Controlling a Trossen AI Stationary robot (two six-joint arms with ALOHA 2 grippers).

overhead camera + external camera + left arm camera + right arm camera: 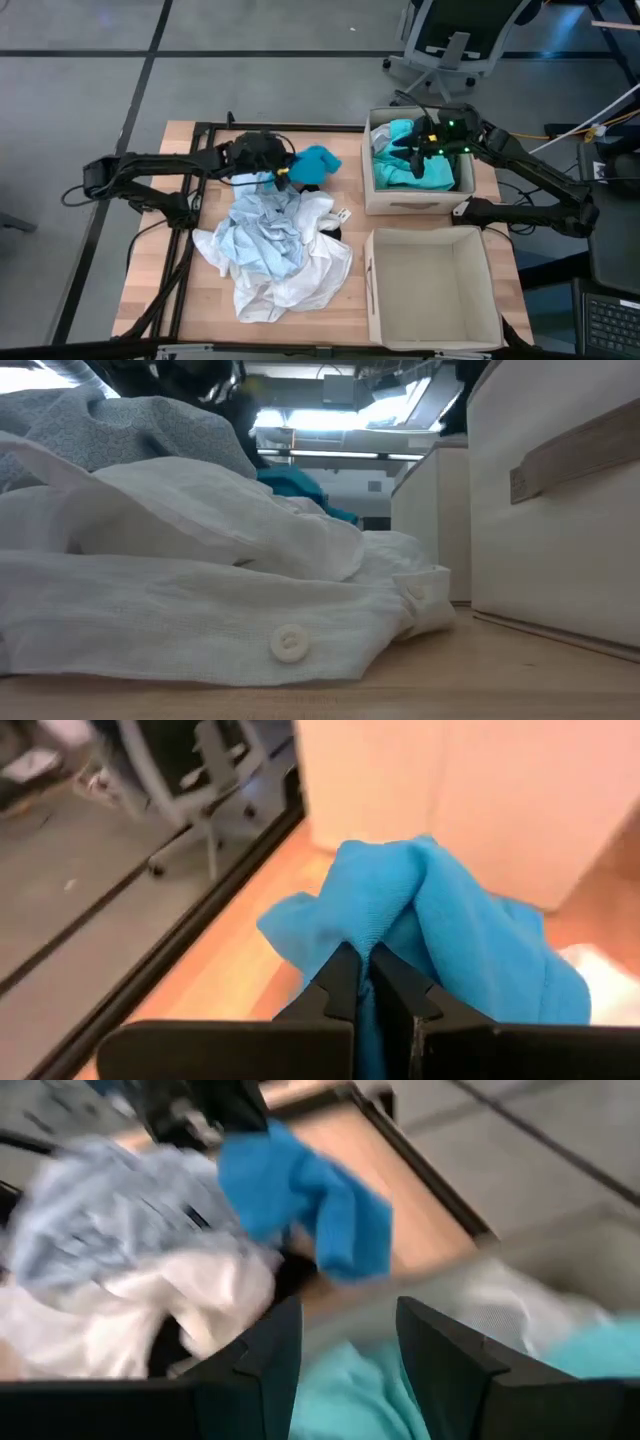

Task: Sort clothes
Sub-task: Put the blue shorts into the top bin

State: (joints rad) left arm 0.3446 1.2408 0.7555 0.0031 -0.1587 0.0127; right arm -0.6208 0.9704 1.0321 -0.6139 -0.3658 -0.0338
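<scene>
My left gripper (287, 172) is shut on a bright blue garment (318, 165), just beyond the far edge of the pile. The same garment (300, 1190) shows in the right wrist view, hanging over the table. The pile is a pale blue garment (262, 228) lying on a white shirt (300, 270), which lies crumpled on the table. The shirt's buttoned edge (290, 643) is nearest the low camera. My right gripper (345, 1350) stands open above the far fabric box (410, 205), over the teal clothes (420, 172) inside it. My left gripper pinches a bunched fold of the blue garment (385, 925) between its two fingertips (340, 982). The fingers come from the table's left, slanting down. The cloth billows out ahead of the fingers and droops slack beyond them; whether its lower end touches the pile cannot be told.
A second beige fabric box (432, 290) stands open at the near right, with nothing showing inside. A black metal frame (190, 200) runs along the table's left and far sides. An office chair (460, 40) stands beyond the far edge.
</scene>
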